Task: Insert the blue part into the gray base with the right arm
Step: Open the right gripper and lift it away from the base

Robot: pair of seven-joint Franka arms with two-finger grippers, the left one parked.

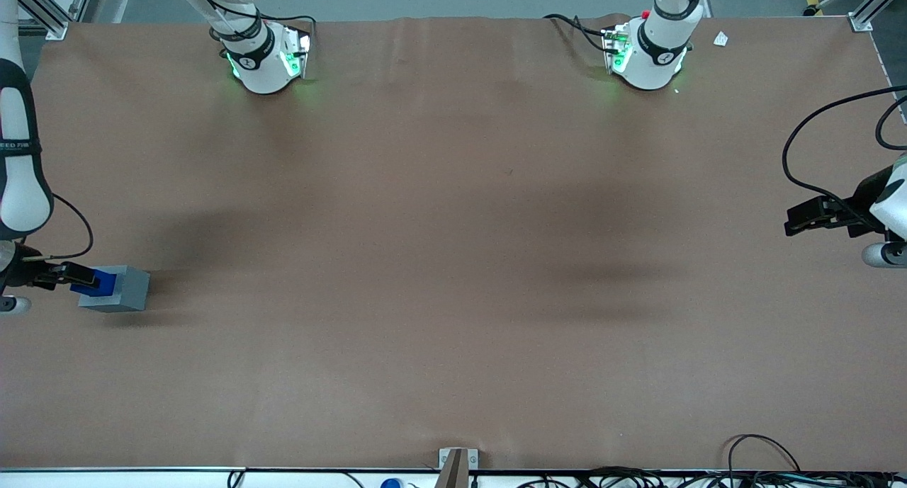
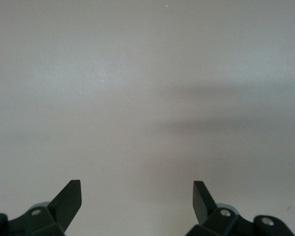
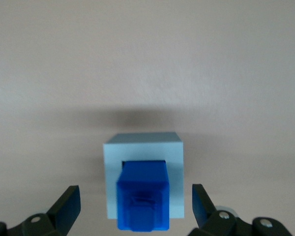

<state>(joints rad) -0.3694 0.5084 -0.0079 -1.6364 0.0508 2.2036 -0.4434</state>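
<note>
The gray base (image 1: 126, 290) stands on the brown table at the working arm's end, with its recessed face turned toward my gripper. The blue part (image 1: 105, 282) sits in that recess and sticks out of it. My right arm's gripper (image 1: 79, 278) is above the blue part, at its outer end. In the right wrist view the blue part (image 3: 142, 196) protrudes from the recess of the gray base (image 3: 176, 167). The gripper (image 3: 136, 197) is open there. Its fingers (image 3: 69, 204) stand wide on either side of the blue part and clear of it.
The two arm bases (image 1: 266, 56) (image 1: 648, 52) stand at the table edge farthest from the front camera. A small white scrap (image 1: 720, 39) lies near the parked arm's base. Cables (image 1: 762, 449) and a metal bracket (image 1: 455, 463) are at the nearest edge.
</note>
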